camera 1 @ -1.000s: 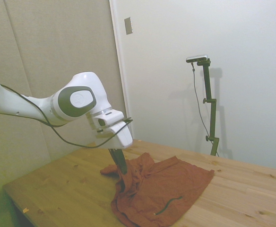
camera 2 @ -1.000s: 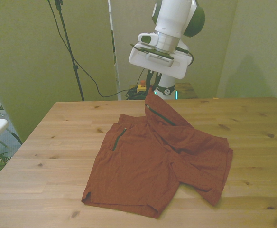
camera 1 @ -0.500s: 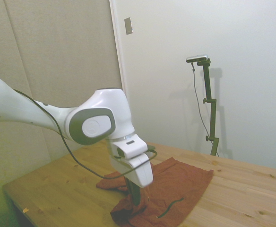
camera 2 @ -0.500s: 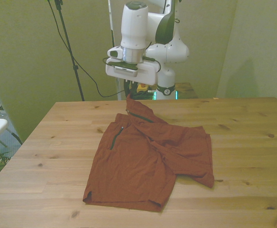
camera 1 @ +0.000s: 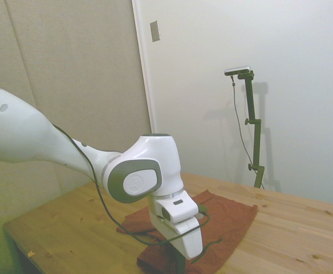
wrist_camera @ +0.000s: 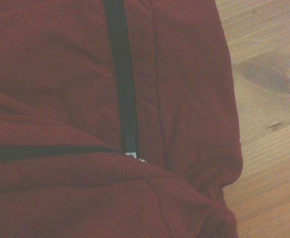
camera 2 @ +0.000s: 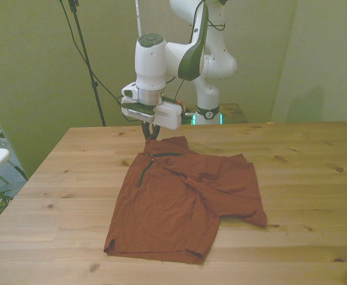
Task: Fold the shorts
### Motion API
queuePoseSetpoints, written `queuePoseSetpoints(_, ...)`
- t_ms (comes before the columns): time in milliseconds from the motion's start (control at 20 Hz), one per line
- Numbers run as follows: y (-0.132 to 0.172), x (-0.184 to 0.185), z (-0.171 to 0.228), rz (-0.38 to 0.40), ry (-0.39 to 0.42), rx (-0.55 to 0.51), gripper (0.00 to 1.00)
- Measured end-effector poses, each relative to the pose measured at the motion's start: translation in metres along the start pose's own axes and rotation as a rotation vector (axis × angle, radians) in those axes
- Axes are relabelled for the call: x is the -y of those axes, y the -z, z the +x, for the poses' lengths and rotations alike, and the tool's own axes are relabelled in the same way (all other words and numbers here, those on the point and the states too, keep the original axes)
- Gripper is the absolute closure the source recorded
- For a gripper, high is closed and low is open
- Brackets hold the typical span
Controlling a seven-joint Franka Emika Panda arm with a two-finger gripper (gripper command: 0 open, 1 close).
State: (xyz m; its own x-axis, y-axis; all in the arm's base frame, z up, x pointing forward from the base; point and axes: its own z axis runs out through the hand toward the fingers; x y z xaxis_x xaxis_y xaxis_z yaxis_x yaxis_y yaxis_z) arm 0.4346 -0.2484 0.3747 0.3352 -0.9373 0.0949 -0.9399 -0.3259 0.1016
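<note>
Lying flat on the wooden tabletop [camera 2: 316,178], the rust-red shorts [camera 2: 179,202] are seen folded partly over themselves, with one half laid across the other. Around the cloth, bare wood is shown on every side. A dark cable and a thin stand are seen behind the tabletop at the front view's left, and a white object is cut off at that picture's left edge. Nothing stands between the front camera and the shorts. In the side view, the arm's large white joint and wrist block much of the cloth, and the fingertips are hidden below the picture's lower edge. The claw [camera 2: 151,134] is pointed straight down at the far edge of the shorts, pinching the waistband there; its fingers are closed on the cloth. In the wrist view, red fabric [wrist_camera: 60,74] fills most of the picture, crossed by a dark green strip [wrist_camera: 122,89], with a hem and bare wood beside it.
</note>
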Motion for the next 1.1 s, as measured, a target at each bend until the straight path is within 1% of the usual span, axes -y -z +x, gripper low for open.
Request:
queuePoseSetpoints(150,0.001,-0.002,0.004,0.0,-0.003,-0.001,0.0)
queuePoseSetpoints(300,0.008,-0.007,0.008,-0.003,0.0,-0.01,0.0)
queuePoseSetpoints(450,0.026,-0.012,0.005,-0.018,0.021,-0.033,0.0)
queuePoseSetpoints(600,0.054,-0.011,-0.005,-0.021,0.058,-0.097,0.0)
queuePoseSetpoints(650,0.066,-0.007,-0.014,-0.016,0.081,-0.127,0.0)
queuePoseSetpoints(700,0.076,0.0,-0.026,-0.011,0.117,-0.154,0.0)
queuePoseSetpoints(800,0.084,0.023,-0.07,-0.013,0.226,-0.196,0.0)
queuePoseSetpoints(950,0.072,0.061,-0.157,-0.036,0.403,-0.259,0.0)
queuePoseSetpoints(1100,0.061,0.089,-0.232,-0.04,0.556,-0.361,0.0)
